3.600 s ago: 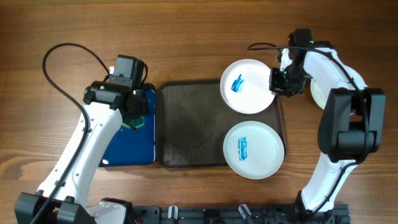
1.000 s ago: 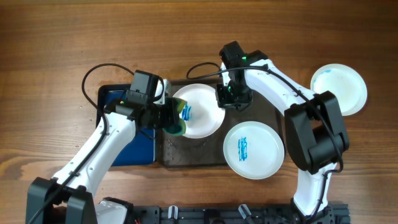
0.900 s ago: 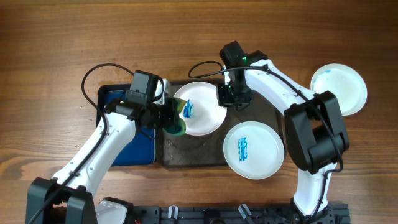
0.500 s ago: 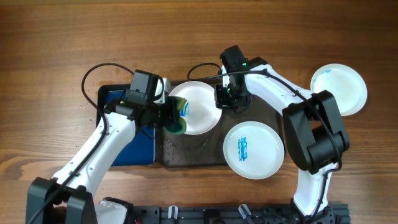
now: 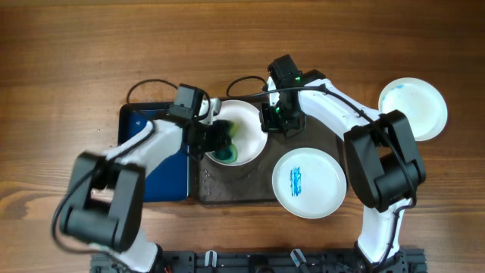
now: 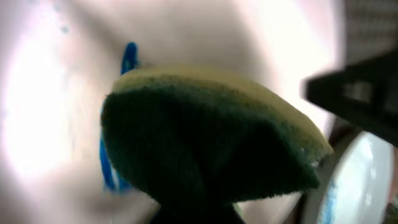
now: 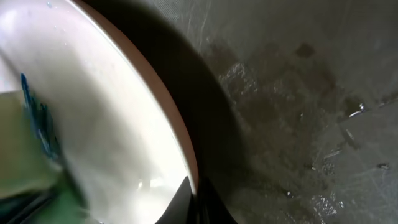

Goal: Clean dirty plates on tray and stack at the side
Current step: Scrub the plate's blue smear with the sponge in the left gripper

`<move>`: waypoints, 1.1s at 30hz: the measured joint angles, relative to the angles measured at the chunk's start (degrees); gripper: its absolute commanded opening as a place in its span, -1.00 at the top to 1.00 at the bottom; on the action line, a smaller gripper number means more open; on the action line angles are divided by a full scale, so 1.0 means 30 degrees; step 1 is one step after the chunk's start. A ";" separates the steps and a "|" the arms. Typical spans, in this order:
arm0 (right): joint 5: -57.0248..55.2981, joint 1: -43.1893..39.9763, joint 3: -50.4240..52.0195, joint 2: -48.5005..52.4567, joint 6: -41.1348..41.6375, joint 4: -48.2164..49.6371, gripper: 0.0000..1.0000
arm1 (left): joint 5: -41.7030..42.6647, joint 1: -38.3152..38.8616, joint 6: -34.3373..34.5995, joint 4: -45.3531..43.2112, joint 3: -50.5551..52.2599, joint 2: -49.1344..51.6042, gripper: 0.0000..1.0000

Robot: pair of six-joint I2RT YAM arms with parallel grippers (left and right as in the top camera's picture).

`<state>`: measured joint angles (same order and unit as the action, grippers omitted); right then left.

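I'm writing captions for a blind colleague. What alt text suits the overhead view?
The left tool presses a green sponge onto a white plate, which the right tool holds by its rim over a dark tray. A second plate with a blue scribble lies on the tray's right end; a third plate lies on the table, far right.

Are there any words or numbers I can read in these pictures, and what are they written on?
None: no word, number or brand can be read in any view.
The blue marks on the front plate and on the plate being wiped are scribbles, not letters.
The sponge, the tray and the side plate carry no writing.
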<state>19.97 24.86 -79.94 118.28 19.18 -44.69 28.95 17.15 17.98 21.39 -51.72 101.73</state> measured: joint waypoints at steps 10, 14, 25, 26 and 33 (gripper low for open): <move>-0.0015 -0.0015 0.0022 0.0007 0.0015 -0.0488 0.91 | 0.2623 0.0051 0.2499 -0.3133 -0.0459 0.2229 0.92; -0.0015 -0.0015 0.0029 0.0007 0.0015 -0.0510 0.91 | -0.0386 -0.0117 0.3169 0.0219 -0.1275 0.1566 0.92; 0.0066 -0.0015 0.0029 0.0007 0.0007 -0.0685 0.91 | -0.3942 -0.0597 0.2878 0.2871 -0.1741 0.0852 0.92; 0.0058 -0.0015 0.0029 0.0007 0.0007 -0.0743 0.91 | -0.3424 -0.0510 0.2426 0.2616 -0.1741 0.0860 0.92; 0.0029 -0.0036 0.0029 0.0007 -0.0219 -0.1596 0.91 | 0.2208 0.1807 0.0270 -0.0168 -0.1348 0.1974 0.92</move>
<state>20.05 24.75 -79.85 118.30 18.52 -49.47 35.57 22.57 18.79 20.88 -55.77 107.66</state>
